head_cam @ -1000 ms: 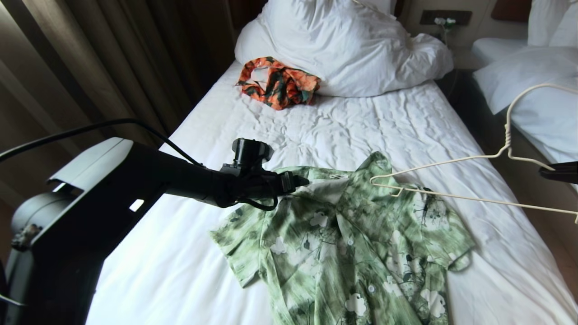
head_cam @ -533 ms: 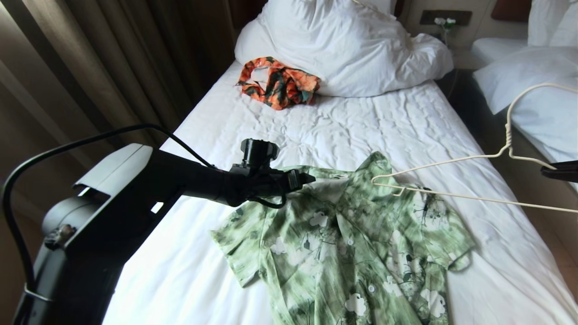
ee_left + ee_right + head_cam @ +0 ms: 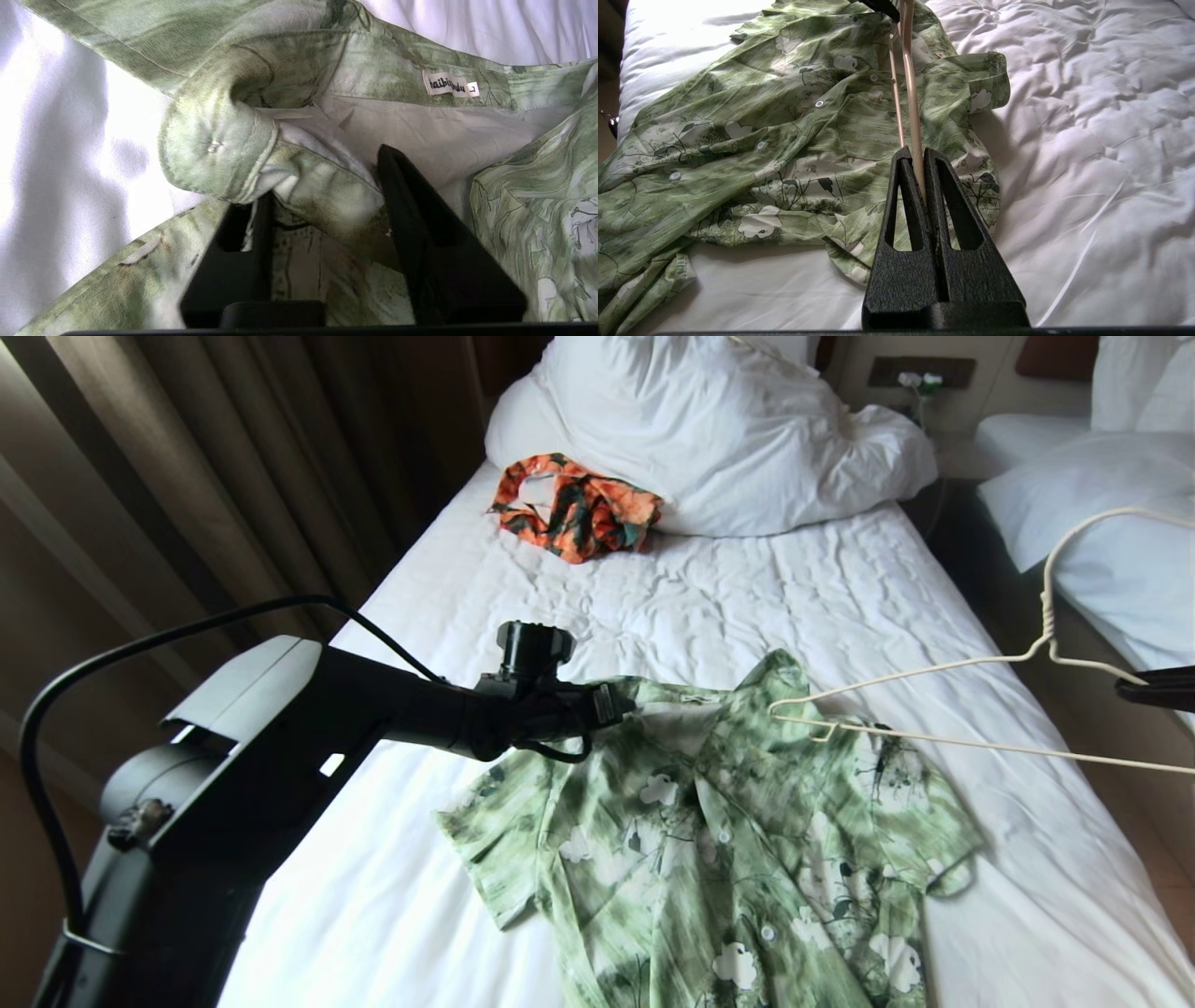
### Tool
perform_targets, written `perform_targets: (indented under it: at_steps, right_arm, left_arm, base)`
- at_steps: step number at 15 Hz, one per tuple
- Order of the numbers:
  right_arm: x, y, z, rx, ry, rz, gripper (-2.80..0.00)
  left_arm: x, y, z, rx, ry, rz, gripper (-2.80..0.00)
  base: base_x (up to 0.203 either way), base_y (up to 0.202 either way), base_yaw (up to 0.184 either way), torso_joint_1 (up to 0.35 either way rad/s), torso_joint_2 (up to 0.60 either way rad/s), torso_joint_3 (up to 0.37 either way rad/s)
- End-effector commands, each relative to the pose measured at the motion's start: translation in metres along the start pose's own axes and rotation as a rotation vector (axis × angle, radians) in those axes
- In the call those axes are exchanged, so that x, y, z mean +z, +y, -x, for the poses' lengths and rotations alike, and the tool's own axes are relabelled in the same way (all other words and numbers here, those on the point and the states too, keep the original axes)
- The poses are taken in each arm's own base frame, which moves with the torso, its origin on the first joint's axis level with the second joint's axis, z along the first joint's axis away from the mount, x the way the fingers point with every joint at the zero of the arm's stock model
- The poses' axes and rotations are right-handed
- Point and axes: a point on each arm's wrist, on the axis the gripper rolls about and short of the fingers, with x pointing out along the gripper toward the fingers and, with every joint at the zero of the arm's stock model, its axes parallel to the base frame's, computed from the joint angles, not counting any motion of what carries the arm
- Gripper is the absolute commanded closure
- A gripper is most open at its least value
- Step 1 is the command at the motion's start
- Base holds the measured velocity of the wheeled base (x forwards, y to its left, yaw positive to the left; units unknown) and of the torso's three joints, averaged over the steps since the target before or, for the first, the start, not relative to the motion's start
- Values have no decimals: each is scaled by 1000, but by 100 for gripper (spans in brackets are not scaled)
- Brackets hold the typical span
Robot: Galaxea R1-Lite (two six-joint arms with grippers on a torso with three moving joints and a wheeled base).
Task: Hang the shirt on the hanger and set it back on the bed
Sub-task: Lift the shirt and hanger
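Green and white shirt (image 3: 719,859) lying flat and open on the near part of the bed (image 3: 709,597), collar toward the far end. Left gripper (image 3: 624,707) reaching in low from the left, right at the collar on the shirt's left side. In the left wrist view, a fold of neck cloth between the two black fingers (image 3: 420,219), one finger on each side of the fold. Not clamped yet, still closing. Small white label (image 3: 451,85) showing inside the neck.

Right gripper (image 3: 917,175) off at the right edge of the bed, pinched on the thin cream hanger (image 3: 943,705). Hanger held up over the bed, hook pointing up on the right, far tip poked at the shirt's right shoulder by the collar.

Orange and dark green garment (image 3: 574,513) bunched up at the far left of the bed, just beside the big white pillow (image 3: 709,429). Another white bed (image 3: 1102,504) off to the far right. Brown curtain (image 3: 187,476) along the left.
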Motion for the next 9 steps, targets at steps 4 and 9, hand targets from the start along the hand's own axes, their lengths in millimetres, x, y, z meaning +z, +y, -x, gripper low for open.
perform_targets:
  at_steps: [4,9]
  right_arm:
    - [-6,-7,-12,37,-19,-7,0]
    - [-9,-12,-29,89,-32,-7,0]
  left_arm:
    - [9,-13,16,-17,-19,-2,0]
    - [3,-86,57,-149,-13,-47,0]
  base:
    - [0,0,0,0,0,0]
    - [0,0,0,0,0,0]
